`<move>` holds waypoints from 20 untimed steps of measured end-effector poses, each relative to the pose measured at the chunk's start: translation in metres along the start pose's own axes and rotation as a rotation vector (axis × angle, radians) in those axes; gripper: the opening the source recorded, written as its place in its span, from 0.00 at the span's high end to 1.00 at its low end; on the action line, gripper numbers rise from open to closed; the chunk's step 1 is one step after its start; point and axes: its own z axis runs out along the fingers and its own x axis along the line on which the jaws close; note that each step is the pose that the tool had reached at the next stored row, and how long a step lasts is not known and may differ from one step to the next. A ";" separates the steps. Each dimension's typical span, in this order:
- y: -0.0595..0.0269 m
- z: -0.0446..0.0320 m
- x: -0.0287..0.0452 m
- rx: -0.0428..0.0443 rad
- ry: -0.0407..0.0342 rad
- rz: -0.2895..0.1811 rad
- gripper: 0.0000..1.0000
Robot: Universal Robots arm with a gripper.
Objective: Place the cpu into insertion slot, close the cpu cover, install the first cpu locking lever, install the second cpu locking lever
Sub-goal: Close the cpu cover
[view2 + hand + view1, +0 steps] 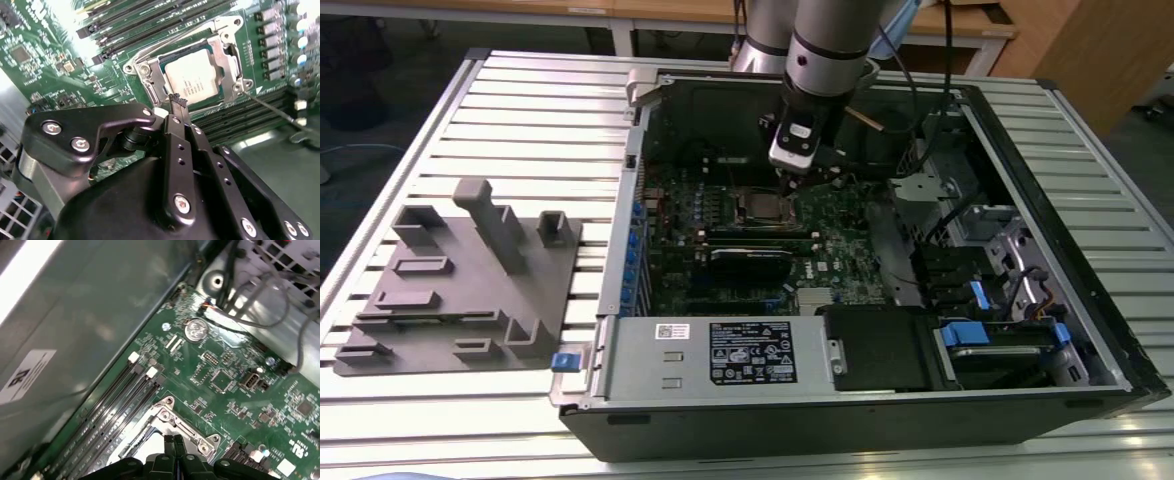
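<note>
With your gripper (178, 102) pinched closed and empty beside the cpu cover (149, 81), press its frame squarely, never the cpu (194, 77).

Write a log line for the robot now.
cpu: seated | cpu cover: down around cpu | gripper: jaws shut, beside cover

grey fixture block (454, 300) beside open computer case (854, 425).

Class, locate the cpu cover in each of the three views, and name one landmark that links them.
Exterior view: the cpu cover, mid-motherboard, beside the gripper.
Second wrist view: the cpu cover frames the cpu, just past the gripper.
First wrist view: the cpu cover lies by the memory slots, at the gripper.
Shared landmark: the gripper.
</note>
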 end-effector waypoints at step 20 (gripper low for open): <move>-0.0001 0.0005 0.0001 0.0064 -0.0008 -0.130 0.89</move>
